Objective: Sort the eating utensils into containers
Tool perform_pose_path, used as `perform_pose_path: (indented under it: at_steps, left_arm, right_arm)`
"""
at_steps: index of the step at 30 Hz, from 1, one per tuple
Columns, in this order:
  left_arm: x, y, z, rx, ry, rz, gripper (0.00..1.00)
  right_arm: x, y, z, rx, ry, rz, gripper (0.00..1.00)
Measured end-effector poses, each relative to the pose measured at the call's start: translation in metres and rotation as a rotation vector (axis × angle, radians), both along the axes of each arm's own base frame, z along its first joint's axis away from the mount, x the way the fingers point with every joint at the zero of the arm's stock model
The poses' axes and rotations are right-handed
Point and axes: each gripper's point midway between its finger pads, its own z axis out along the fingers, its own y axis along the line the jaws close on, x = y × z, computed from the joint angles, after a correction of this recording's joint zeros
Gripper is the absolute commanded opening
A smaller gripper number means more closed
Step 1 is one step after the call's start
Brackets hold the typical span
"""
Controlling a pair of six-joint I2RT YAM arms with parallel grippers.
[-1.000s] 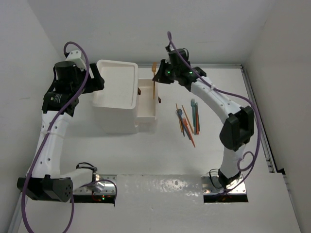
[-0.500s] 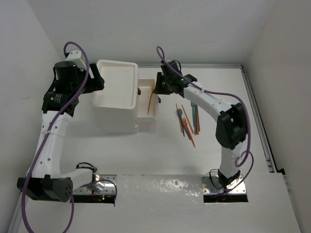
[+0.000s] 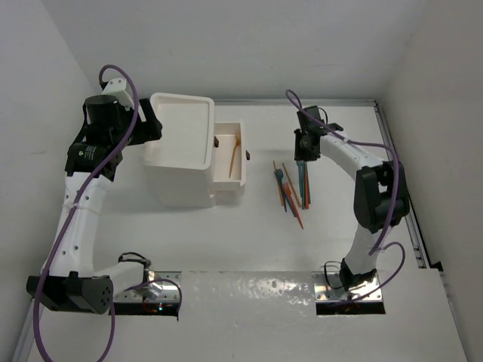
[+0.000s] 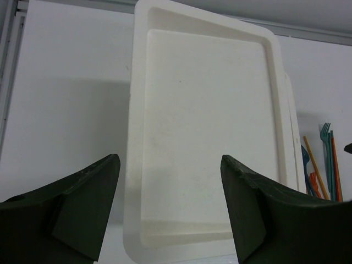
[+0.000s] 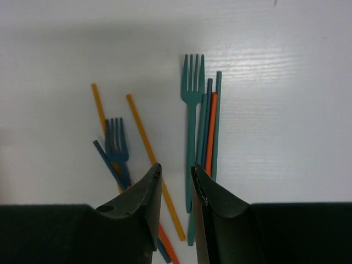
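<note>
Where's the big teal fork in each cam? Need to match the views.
Top external: the teal fork lies on the right side of the loose pile, centre-right of the frame.
Left wrist: at the far right edge, tines up.
Right wrist: centre of the frame, tines up.
Shared landmark: the small blue fork lies to its left in all three.

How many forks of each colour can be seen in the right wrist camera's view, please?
Long teal plastic fork: 1
Short blue plastic fork: 1
Total: 2 forks
</note>
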Motion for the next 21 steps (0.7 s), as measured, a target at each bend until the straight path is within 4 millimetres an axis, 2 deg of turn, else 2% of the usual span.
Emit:
perform_pose_path:
  at_steps: [3, 8, 15, 21]
  left_arm:
    - [0.0, 0.0, 0.0, 0.0, 0.0, 0.0, 0.72]
    - [0.0, 0.0, 0.0, 0.0, 0.0, 0.0, 0.72]
    - [0.0, 0.0, 0.0, 0.0, 0.0, 0.001, 0.72]
    - [0.0, 0.001, 0.0, 0.002, 0.0, 0.003, 0.72]
  right_arm:
    - [-0.004, -0.005, -0.023, -0.023, 0.062, 0.016, 0.26]
    - [-0.01, -0.006, -0.048, -0.039, 0.128, 0.029, 0.24]
    - [-0.012, -0.009, -0.075, -0.06, 0.18, 0.022, 0.23]
    - [-0.01, -0.012, -0.085, -0.062, 0.193, 0.016, 0.21]
